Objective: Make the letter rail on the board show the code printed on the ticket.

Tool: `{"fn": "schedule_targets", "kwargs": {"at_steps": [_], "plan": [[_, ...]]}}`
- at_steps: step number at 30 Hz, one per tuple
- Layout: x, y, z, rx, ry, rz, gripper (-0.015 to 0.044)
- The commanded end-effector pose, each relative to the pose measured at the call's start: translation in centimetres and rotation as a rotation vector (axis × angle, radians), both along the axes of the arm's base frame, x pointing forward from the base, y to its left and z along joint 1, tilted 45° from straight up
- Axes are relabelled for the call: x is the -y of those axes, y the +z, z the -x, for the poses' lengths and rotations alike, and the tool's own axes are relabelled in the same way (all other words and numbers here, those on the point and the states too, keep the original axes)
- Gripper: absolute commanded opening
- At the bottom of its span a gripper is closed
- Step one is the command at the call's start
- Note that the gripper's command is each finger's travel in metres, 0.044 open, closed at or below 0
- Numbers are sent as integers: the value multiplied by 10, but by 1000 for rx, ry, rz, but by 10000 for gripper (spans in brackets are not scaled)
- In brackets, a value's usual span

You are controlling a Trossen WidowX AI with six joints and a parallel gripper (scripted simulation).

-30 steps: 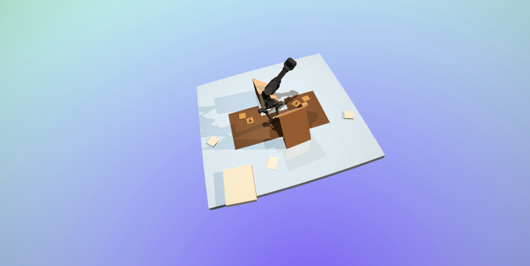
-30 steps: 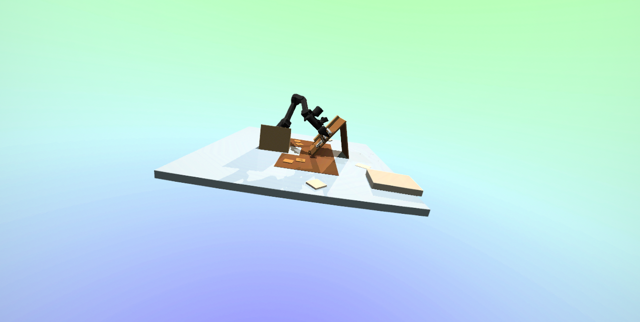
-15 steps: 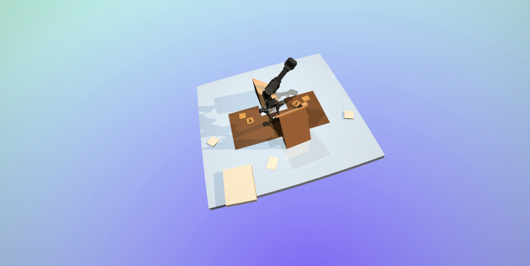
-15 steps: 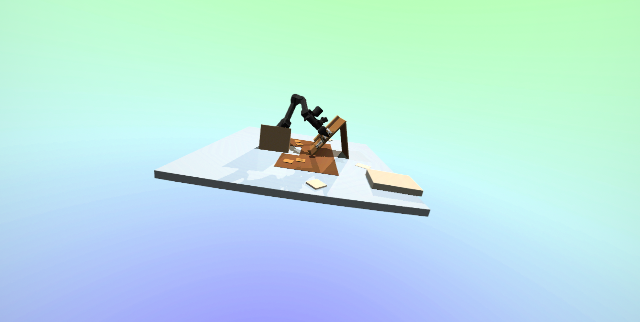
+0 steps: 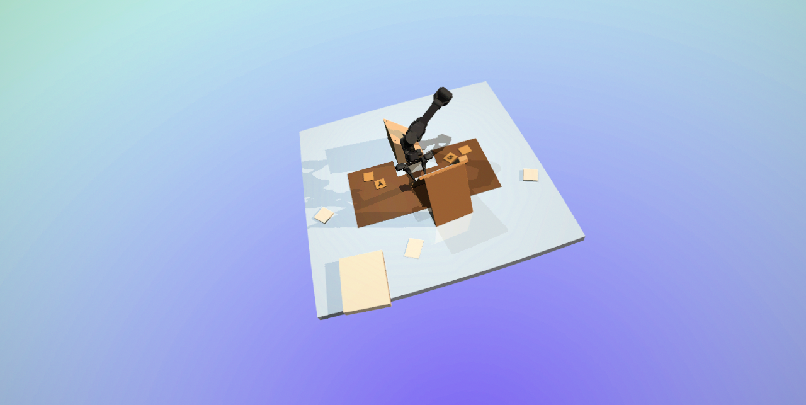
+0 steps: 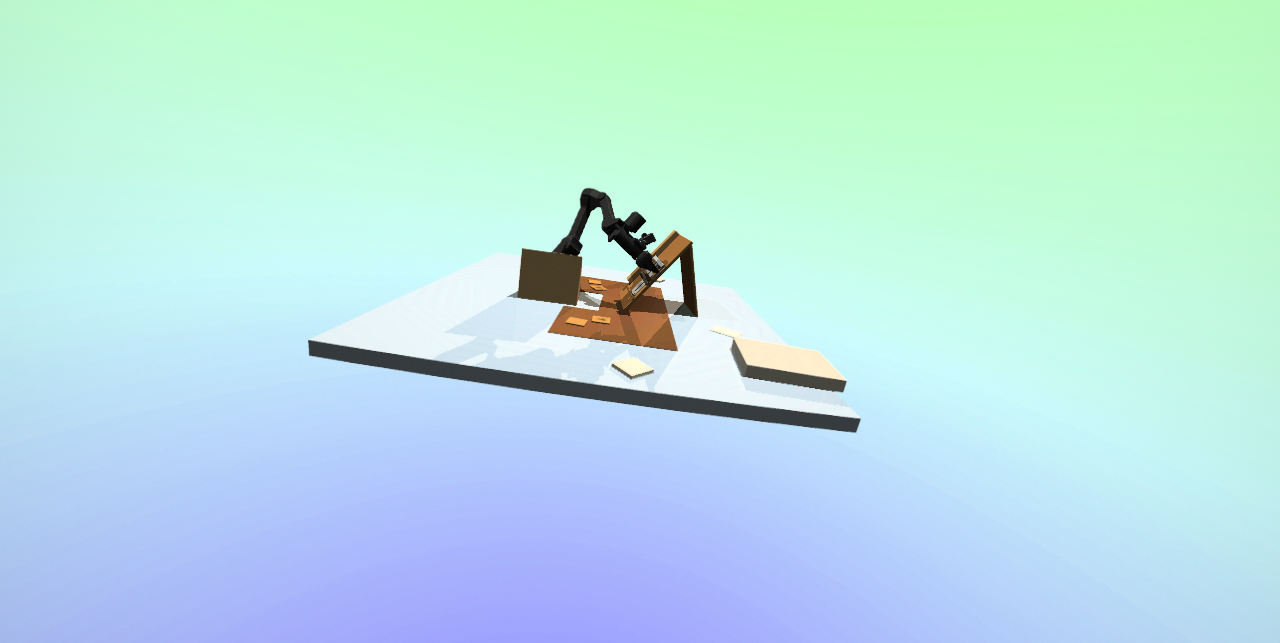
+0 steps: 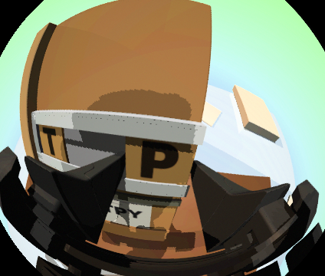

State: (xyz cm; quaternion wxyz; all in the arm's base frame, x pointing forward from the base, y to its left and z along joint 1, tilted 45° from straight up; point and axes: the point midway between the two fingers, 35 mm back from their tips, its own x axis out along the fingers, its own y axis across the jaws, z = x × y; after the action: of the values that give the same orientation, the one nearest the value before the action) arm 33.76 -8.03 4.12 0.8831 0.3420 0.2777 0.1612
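Tile P point(image 7: 159, 159) is gripped between the part-open fingers of the gripper point(image 7: 159, 162) inside the rail point(image 7: 132, 124); tile T point(image 7: 52, 143) is seated at the rail's far end.

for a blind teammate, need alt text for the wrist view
A black claw is shut on a letter tile marked P in the pale rail on a brown board. A T tile sits farther left in the rail, with a gap between them. Below, a partly hidden ticket shows "PY" at its visible end.
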Motion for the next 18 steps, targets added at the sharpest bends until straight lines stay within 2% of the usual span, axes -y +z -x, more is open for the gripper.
{"fn": "schedule_targets", "kwargs": {"at_steps": [1,18], "plan": [[0,2,0,-1,-5,2,0],[-7,9,1,-1,-5,1,0]]}}
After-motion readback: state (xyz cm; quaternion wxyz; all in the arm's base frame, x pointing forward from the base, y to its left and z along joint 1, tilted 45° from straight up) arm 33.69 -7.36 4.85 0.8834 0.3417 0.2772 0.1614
